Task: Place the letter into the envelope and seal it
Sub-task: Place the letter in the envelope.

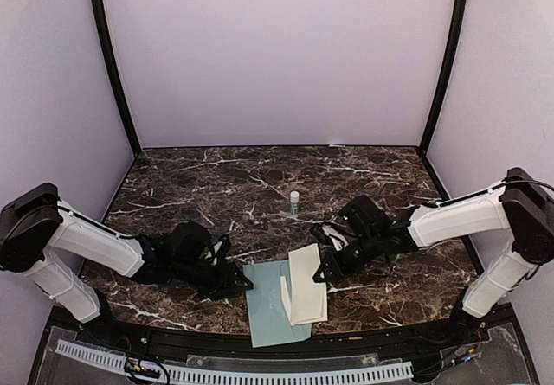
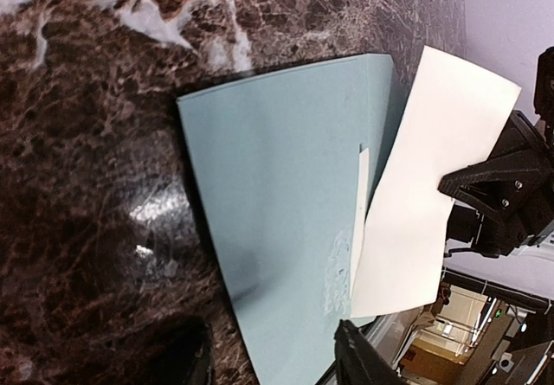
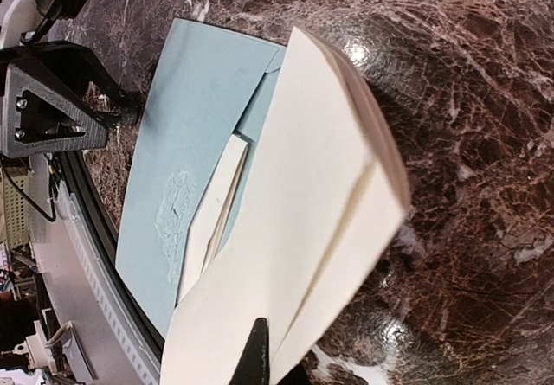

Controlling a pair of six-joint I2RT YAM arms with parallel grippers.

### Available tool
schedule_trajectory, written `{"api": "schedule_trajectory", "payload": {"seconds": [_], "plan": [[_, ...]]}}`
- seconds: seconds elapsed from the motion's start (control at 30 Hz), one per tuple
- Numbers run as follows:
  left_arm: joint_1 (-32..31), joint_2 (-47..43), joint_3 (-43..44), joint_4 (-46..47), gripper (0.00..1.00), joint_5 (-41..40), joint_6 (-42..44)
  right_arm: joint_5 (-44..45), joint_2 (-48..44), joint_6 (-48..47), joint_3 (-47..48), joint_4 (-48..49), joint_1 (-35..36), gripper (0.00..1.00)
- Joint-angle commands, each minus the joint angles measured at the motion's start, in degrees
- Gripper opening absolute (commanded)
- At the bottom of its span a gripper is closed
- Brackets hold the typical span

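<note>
Where envelope (image 1: pixel 267 311) lies, letter (image 1: pixel 305 288) overlaps, held by right pincer (image 1: pixel 328 263).

Lab booth: plain lilac walls (image 1: pixel 277 56), marble tabletop (image 1: pixel 216 186).

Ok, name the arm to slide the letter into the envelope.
Right, likely. The right arm grips the letter in its jaws, over the open side of the envelope; the left arm has open jaws at the opposite edge, better for steadying.

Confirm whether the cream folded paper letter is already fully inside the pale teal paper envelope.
No, in the top view most of the cream letter lies exposed, overhanging the right edge of the envelope.
</note>
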Motion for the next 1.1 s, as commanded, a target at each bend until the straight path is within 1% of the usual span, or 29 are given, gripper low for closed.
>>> {"api": "schedule_trajectory", "payload": {"seconds": [0.0,0.47,0.67,0.73,0.77,0.93,1.07], "plan": [[-0.55,0.79,-0.61,2.74,0.43,1.86,-0.25,0.21,1.36,1.53,1.14,1.72,0.96,0.00],[-1.66,2.70,-0.62,7.93,0.41,3.33,-2.20,-0.65,3.18,8.60,-0.86,10.19,2.66,0.00],[-1.76,2.07,-0.70,8.69,0.39,2.66,-2.32,0.24,4.38,9.43,-0.65,10.40,2.91,0.00],[-1.81,0.37,-0.63,7.08,0.39,0.77,-1.72,1.55,3.95,8.93,-0.10,8.84,2.91,0.00],[-1.78,-0.44,-0.47,4.84,0.40,-0.08,-0.95,1.86,3.38,8.63,0.12,8.20,2.95,0.00],[-1.70,-7.46,0.24,-4.95,0.52,-6.62,1.44,2.66,-0.82,7.88,1.93,4.36,2.79,0.00],[-1.60,-9.89,-0.55,-7.69,0.56,-7.31,0.94,3.53,-2.49,7.86,2.98,2.63,2.78,0.00]]}}
